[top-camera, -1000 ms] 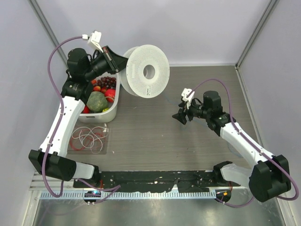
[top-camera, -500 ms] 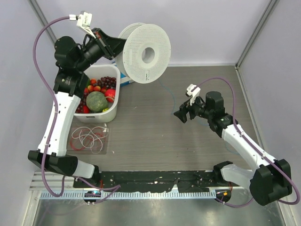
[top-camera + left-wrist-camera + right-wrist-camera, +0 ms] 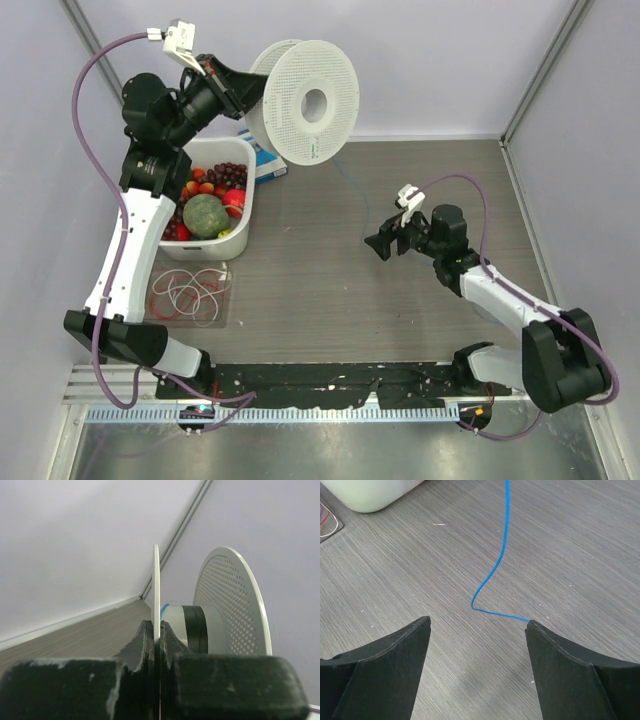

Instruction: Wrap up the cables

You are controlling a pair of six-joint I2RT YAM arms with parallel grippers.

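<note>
The spool (image 3: 290, 115) is white, its discs dotted with fine holes, its hub banded black. The blue cable (image 3: 507, 510) crosses a grey, wood-grained desk (image 3: 300, 280). The other cables (image 3: 190, 293) are red and white.

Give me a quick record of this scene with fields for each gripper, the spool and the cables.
Left gripper: shut on the white spool by its flange, spool raised
Right gripper: open, above the blue cable
Blue cable: loose on the table, leading to the spool
Red and white cables: looped beside the fruit bin
</note>
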